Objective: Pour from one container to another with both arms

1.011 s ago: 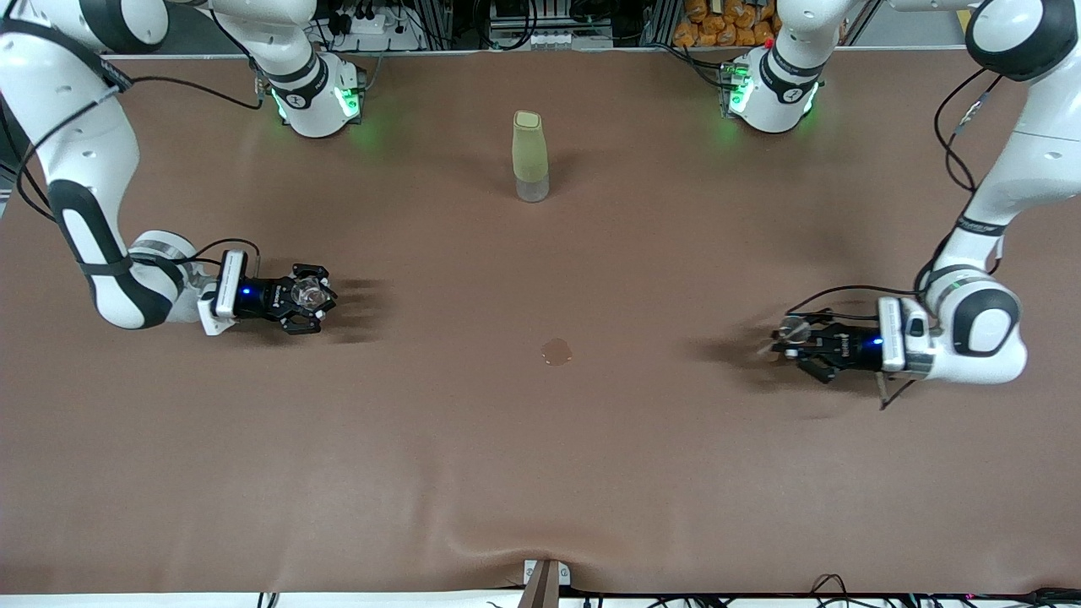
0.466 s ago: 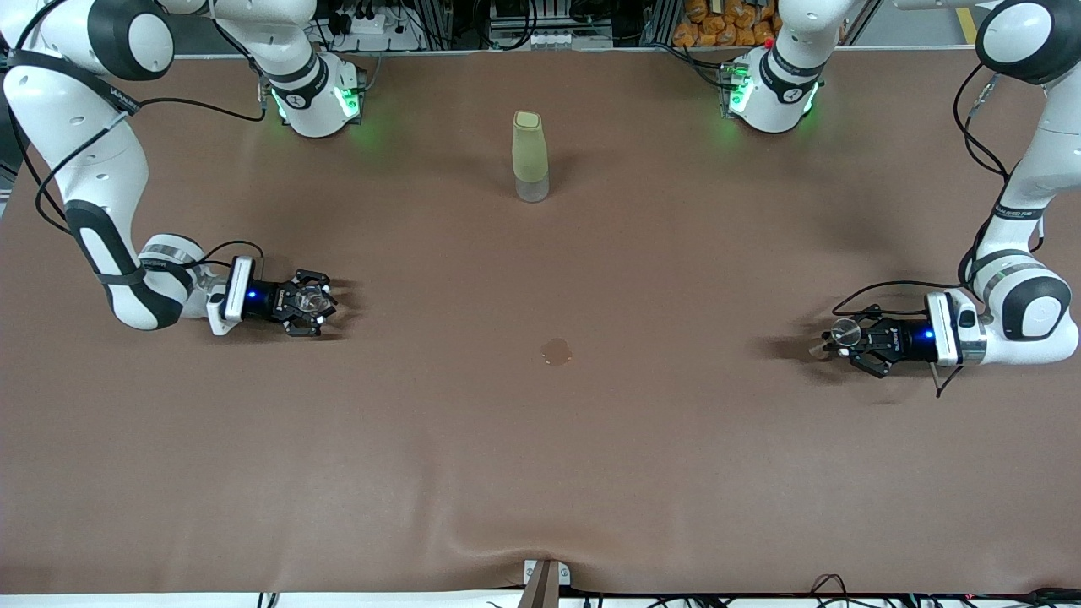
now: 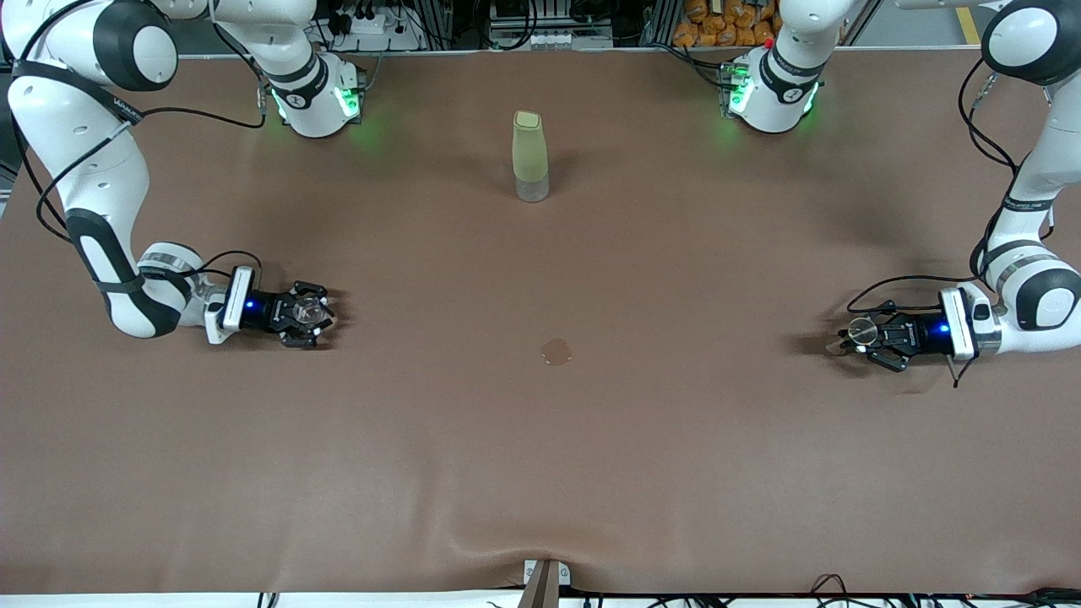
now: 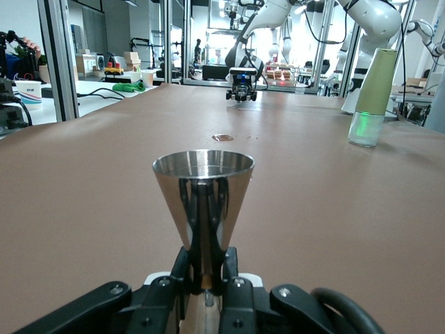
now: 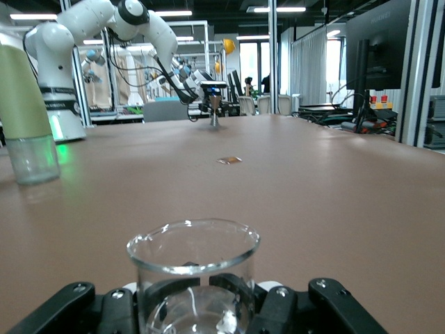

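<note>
The clear glass tumbler point(image 3: 309, 309) is held upright in my right gripper point(image 3: 304, 314), which is shut on it low over the table toward the right arm's end. In the right wrist view the tumbler point(image 5: 193, 264) fills the foreground between the fingers of the right gripper point(image 5: 195, 300). The silver jigger point(image 3: 861, 331) stands upright in my left gripper point(image 3: 866, 338), shut on it low over the table toward the left arm's end. The left wrist view shows the jigger's point(image 4: 203, 186) upper cone above the left gripper point(image 4: 205, 270), clamped at its narrow waist.
A tall pale-green bottle point(image 3: 530, 157) with a clear base stands mid-table near the bases. A small round stain point(image 3: 556, 351) marks the brown cover between the two grippers. Each wrist view shows the other gripper far off across the bare cover.
Both grippers have sunk closer to the table with their loads. The left gripper has also drawn back toward the left arm's end; the right has shifted only slightly.
</note>
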`<state>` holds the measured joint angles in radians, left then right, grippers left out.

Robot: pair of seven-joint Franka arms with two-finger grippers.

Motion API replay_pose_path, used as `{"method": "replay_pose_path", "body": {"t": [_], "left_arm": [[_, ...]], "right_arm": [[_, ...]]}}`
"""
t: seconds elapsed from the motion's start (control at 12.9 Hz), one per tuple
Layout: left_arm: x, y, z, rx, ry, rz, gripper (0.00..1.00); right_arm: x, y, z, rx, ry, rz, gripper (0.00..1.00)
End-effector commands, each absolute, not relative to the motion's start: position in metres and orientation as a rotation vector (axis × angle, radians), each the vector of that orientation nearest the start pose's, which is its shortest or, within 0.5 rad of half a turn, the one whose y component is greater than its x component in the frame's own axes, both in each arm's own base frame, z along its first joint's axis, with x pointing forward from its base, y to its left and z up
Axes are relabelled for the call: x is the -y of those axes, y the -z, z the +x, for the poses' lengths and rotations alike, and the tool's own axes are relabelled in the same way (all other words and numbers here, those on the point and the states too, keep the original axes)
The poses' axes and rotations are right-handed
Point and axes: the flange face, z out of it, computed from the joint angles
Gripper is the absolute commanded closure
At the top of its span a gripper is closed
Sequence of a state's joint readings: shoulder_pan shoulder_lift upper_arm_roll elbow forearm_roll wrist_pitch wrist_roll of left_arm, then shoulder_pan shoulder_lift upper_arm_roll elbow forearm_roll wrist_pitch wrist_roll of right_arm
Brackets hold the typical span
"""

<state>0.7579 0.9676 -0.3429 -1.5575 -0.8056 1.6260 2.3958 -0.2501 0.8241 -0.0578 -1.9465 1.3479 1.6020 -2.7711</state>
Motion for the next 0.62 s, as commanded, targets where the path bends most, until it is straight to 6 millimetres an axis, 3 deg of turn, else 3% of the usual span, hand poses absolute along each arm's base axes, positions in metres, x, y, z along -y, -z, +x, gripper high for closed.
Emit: {"method": "replay_pose_path", "body": {"t": [0.0, 0.47, 0.54], "left_arm": [[-0.203, -0.1, 0.578, 1.3, -1.059, 1.394, 1.0], [-0.202, -0.091, 0.575, 1.291, -1.074, 1.385, 1.0], [-0.202, -0.092, 0.575, 1.289, -1.073, 1.384, 1.0]], "right_arm": [[0.071, -0.044, 0.521, 1.373, 1.305, -1.325, 1.0], [0.066, -0.034, 0.515, 1.34, 1.274, -1.335, 1.0], [0.066, -0.033, 0.514, 1.319, 1.255, -1.347, 0.83]]}}
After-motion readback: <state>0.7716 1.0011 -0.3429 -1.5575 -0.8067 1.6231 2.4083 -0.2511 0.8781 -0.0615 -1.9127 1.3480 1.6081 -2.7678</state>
